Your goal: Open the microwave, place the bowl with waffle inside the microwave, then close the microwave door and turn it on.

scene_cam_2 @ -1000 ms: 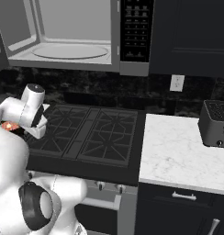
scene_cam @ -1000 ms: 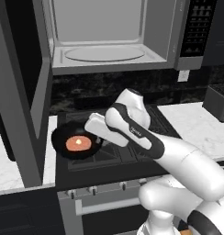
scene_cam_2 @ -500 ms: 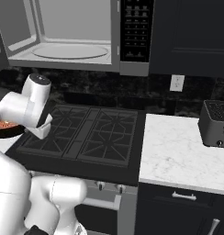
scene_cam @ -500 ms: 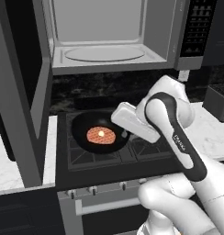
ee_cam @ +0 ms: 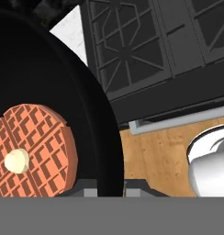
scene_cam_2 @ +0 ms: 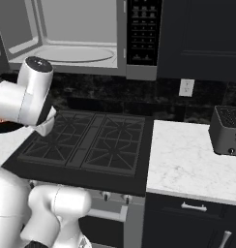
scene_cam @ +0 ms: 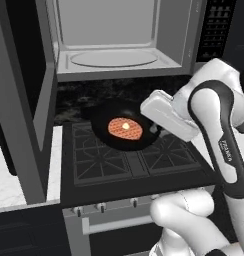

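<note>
Bowl with waffle [scene_cam: 125, 130], held in the air above the stovetop [scene_cam: 134, 160] and below the microwave [scene_cam: 114, 40]. The gripper [ee_cam: 109, 188] has its fingers closed on the bowl's rim, one on either side of the wall. The microwave door [scene_cam: 21, 100] stands swung open at left; the turntable [scene_cam: 114, 58] lies bare inside. A toaster [scene_cam_2: 228, 131] sits on the marble counter [scene_cam_2: 187, 160].

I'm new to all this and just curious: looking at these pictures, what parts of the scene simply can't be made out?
- Right base view: the bowl is cut off by the left edge and covered by the arm.
- Left base view: the microwave door is seen edge-on.
- Microwave button labels: too small.
</note>
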